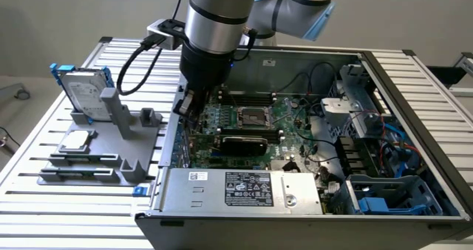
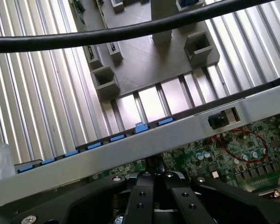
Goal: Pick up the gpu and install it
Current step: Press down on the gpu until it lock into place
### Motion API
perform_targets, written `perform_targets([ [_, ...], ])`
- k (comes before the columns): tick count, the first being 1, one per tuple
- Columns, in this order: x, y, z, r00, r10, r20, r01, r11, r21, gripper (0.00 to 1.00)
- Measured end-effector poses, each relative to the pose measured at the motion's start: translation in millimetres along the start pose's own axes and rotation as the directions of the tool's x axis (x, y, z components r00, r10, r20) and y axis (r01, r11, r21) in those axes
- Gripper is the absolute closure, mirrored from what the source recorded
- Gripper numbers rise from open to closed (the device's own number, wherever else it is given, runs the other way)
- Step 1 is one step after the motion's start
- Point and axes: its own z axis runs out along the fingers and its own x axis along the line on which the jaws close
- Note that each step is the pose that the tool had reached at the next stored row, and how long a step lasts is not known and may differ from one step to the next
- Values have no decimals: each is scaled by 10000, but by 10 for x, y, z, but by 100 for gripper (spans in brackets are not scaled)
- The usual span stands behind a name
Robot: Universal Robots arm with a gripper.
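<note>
The end effector (image 1: 188,107) hangs over the edge of the open computer case (image 1: 414,89) on the exterior view's left, just inside the case wall and above the motherboard (image 1: 255,120). In the wrist view its two fingers (image 2: 141,198) stand pressed together with nothing between them, so it is closed and holds nothing.

The gpu (image 1: 244,144) lies inside the case, a small card with a black rounded shroud, sitting across the lower part of the motherboard, between the processor socket (image 1: 251,116) and the silver power supply (image 1: 244,190). It looks already placed near its slot, but I cannot tell from here if it is fully seated. The end effector is near the card but apart from it, higher and toward the exterior view's left.

Outside the case, on the slatted table (image 1: 59,205), a grey holder (image 1: 111,144) carries the silver hard drive (image 1: 83,92) with blue rails; this is not the task's thing.

To do this step well, I think the arm should keep straight above the card, so any contact falls evenly along the top edge and not on one corner. Black cables (image 1: 310,78) run close to the board and a loose cable (image 2: 130,30) crosses before the wrist camera, so these could catch; slow vertical motion is safer than sideways motion here.
</note>
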Motion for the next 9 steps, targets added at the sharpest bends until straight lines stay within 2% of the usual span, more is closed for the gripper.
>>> perform_targets([
  [9, -4, -12, 46, 10000, 21, 4, -21, 10000, -2, 89],
])
